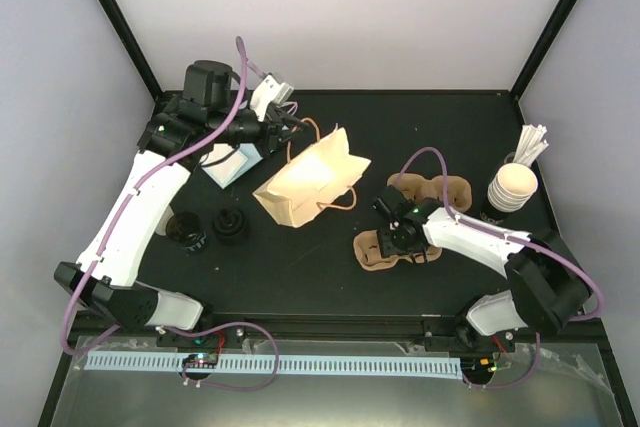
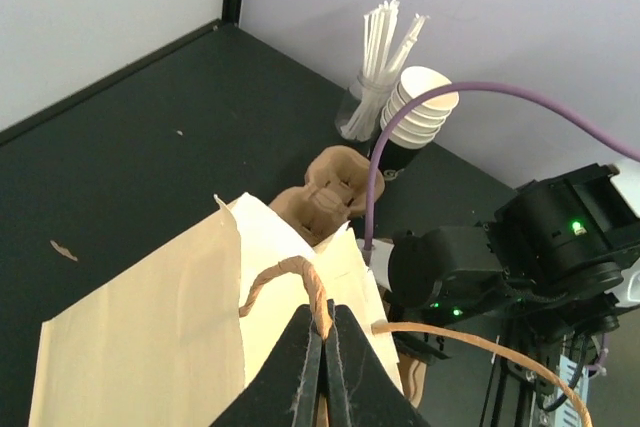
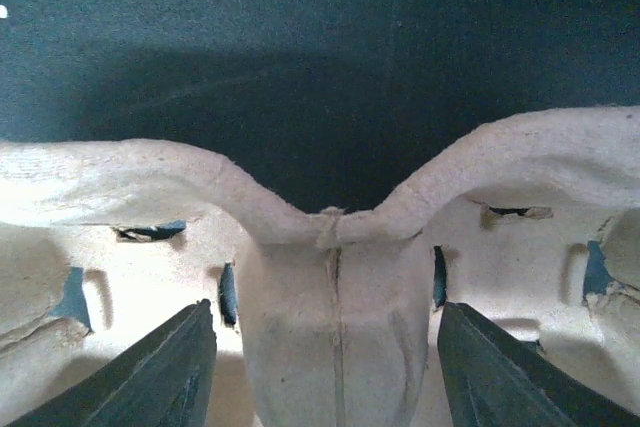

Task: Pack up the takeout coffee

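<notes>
Left claw (image 2: 322,319): fingers pressed together, pinching the twine handle (image 2: 288,273) of the paper bag (image 2: 150,347). The loop comes up out of the bag mouth and runs between the tips. In the top view the bag (image 1: 305,187) lies tilted at mid-bench, mouth toward the left claw (image 1: 290,131).

Right claw (image 3: 325,322): fingers (image 3: 165,367) spread, one on each side of the centre ridge of a brown pulp carrier (image 3: 120,187), with a gap showing on both sides. Nothing gripped. From above, the right claw (image 1: 385,237) sits over the near carrier (image 1: 372,259), right of the bag. A second carrier (image 1: 442,187) lies just behind it.

Far right: nested cup stack (image 1: 512,187) with white sticks (image 1: 530,143) beside it.

Left side: white box (image 1: 228,163) near the left arm. Black lid (image 1: 230,225) and another dark round item (image 1: 186,231) on the bench (image 1: 300,282), the latter partly under the arm.

Takeout coffee: no lone cream cup can be picked out in any view. Possibly hidden by an arm, so its position can't be told.
</notes>
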Controlling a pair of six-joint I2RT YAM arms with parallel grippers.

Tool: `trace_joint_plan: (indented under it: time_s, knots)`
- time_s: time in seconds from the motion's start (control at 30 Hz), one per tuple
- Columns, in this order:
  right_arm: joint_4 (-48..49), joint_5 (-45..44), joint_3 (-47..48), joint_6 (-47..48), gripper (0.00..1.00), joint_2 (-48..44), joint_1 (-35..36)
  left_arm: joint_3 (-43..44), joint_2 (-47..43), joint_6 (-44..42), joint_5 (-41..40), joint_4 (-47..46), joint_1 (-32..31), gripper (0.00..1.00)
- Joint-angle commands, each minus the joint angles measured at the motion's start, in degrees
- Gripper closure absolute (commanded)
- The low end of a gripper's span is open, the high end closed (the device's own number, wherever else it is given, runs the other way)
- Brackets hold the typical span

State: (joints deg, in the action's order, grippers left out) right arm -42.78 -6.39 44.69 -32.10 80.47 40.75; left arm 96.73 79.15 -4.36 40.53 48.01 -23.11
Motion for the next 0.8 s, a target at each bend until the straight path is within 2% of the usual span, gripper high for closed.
trace_joint_plan:
  time_s: [0.0,0.2,0.37,0.53,0.73,0.77]
  knots:
    - [2.21,-1.97,-0.35,-0.86,0.37,1.08,0.19,-1.05,0.23,-1.79,0.19,-0.51,-0.67,0.98]
    - [2.73,-3.31,-0.31,-0.67,0.40,2.09,0.20,-1.16,0.21,-1.79,0.17,-0.54,-1.04,0.98]
    - [3.06,-3.34,-0.30,-0.34,0.50,2.07,0.20,-1.05,0.30,-1.87,-0.04,-0.29,-1.32,0.98]
    - [2.77,-3.52,-0.55,0.16,0.57,-2.01,0.20,-1.10,0.29,-2.05,-0.32,-0.28,-1.56,0.98]
    - [0.49,-3.36,0.36,0.63,0.60,-7.26,0.20,-1.11,0.30,-2.23,-0.80,0.05,-1.98,0.98]
    - [-0.14,-3.31,0.78,0.63,0.64,-8.23,0.20,-1.17,0.30,-2.23,-1.10,0.00,-2.00,0.98]
